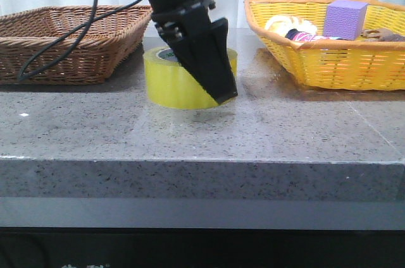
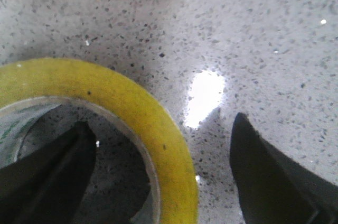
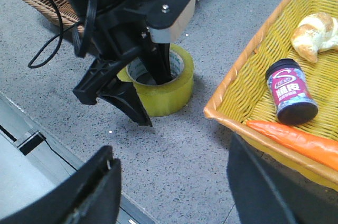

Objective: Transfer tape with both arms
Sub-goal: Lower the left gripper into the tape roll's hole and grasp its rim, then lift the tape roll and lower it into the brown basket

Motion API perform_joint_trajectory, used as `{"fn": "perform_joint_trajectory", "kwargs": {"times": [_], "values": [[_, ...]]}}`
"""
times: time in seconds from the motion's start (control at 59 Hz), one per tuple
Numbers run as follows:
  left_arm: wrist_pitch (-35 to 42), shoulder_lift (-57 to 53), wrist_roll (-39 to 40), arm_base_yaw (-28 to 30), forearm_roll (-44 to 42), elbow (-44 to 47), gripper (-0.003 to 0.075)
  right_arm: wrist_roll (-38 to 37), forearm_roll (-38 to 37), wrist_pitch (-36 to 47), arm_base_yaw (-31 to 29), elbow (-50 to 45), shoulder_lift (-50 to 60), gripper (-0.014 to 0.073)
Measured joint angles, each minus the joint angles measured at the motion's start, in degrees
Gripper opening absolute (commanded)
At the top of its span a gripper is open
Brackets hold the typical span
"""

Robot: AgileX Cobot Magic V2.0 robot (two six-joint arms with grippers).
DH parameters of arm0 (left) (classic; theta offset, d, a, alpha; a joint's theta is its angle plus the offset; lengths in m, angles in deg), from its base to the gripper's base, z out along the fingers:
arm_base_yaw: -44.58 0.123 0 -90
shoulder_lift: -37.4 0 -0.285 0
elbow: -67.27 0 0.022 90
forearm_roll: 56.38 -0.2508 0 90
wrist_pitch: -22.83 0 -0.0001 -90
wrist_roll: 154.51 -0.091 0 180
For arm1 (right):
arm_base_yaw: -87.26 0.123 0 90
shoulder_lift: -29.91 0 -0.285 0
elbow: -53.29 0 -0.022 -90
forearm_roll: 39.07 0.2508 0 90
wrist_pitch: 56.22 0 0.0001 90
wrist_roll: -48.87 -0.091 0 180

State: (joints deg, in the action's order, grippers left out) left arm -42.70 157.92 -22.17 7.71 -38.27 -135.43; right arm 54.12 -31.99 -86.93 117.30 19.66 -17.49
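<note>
The yellow tape roll (image 1: 168,81) stands flat on the grey stone table, mid-table between two baskets. My left gripper (image 1: 205,85) points down over it, open. One finger is inside the white core and the other hangs outside the roll's wall. In the left wrist view the yellow wall (image 2: 132,102) runs between the two fingers (image 2: 269,176), with a gap beside the outer one. The right wrist view shows the roll (image 3: 174,94) with the left gripper (image 3: 154,100) astride it. My right gripper (image 3: 171,192) is open and empty, above the table's near side beside the yellow basket.
A brown wicker basket (image 1: 69,43) stands at the back left. A yellow basket (image 1: 329,59) at the right holds a purple cube (image 1: 345,18), a croissant (image 3: 314,31), a dark jar (image 3: 290,92) and a carrot (image 3: 296,139). The table's front edge (image 1: 202,159) is close.
</note>
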Motion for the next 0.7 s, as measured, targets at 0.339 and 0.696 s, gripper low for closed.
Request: {"fn": "perform_joint_trajectory", "kwargs": {"times": [0.339, 0.696], "values": [[0.1, 0.7, 0.1, 0.0, -0.4, 0.0, 0.0175, 0.0, 0.0, 0.0, 0.0, 0.0, 0.0, 0.0467], [-3.3, 0.9, 7.1, 0.0, -3.3, -6.4, 0.0177, 0.0, 0.0, 0.0, 0.0, 0.0, 0.0, 0.0467]]}}
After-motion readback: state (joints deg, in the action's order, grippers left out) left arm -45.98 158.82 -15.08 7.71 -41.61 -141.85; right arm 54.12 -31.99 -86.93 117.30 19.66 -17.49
